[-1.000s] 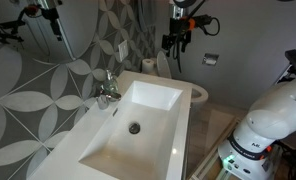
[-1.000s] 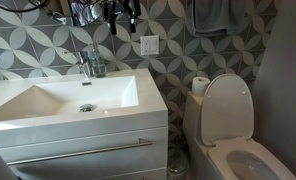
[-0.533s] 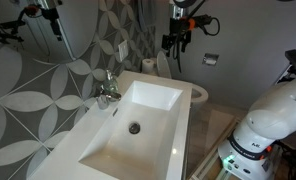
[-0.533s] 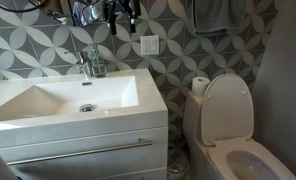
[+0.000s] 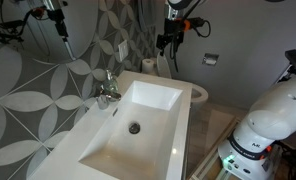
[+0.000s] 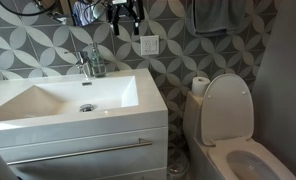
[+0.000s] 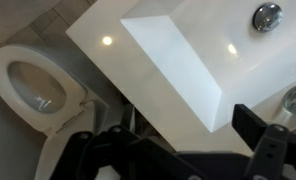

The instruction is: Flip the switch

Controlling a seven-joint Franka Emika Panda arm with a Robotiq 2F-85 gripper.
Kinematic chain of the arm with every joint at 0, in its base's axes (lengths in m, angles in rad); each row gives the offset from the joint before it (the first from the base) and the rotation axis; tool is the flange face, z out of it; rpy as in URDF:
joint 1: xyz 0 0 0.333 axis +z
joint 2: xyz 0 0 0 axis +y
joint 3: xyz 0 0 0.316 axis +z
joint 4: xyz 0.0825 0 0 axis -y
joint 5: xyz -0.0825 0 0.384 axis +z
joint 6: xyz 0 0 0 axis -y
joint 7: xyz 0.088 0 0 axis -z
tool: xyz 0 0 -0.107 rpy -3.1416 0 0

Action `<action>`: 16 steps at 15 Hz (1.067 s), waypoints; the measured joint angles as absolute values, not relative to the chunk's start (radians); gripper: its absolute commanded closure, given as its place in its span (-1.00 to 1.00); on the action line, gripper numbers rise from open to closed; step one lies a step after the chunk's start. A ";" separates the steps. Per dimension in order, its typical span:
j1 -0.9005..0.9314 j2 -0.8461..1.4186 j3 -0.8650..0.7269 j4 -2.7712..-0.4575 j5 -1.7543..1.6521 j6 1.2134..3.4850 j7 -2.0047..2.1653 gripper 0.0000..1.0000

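The white switch plate (image 5: 123, 50) is on the patterned tile wall to the right of the sink; it also shows in an exterior view (image 6: 149, 45). My black gripper (image 5: 168, 41) hangs high in the air above the sink's end, apart from the wall. In an exterior view (image 6: 124, 14) it sits up and left of the switch. In the wrist view the gripper (image 7: 178, 150) looks down with its two fingers wide apart and nothing between them. The switch does not show in the wrist view.
A white rectangular sink (image 5: 148, 118) with a chrome tap (image 5: 108, 90) stands on a vanity (image 6: 88, 140). A toilet (image 6: 228, 125) with a paper roll (image 6: 199, 85) is beside it. A round mirror (image 5: 48, 25) hangs on the wall. The robot base (image 5: 263, 125) stands nearby.
My gripper has shifted slightly toward the tile wall and a little downward. Nothing else has moved.
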State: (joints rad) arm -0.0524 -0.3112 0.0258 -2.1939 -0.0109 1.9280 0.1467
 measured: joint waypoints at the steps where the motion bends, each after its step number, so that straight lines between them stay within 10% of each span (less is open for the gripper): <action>1: -0.042 -0.279 0.020 -2.177 0.010 1.959 0.100 -1.00; 5: -0.013 -0.120 0.011 -2.079 0.037 2.084 -0.062 -1.00; 6: -0.012 -0.081 0.011 -2.049 0.037 2.109 -0.092 -0.50; 16: -0.048 0.236 -0.002 -1.771 0.147 2.356 -0.390 0.81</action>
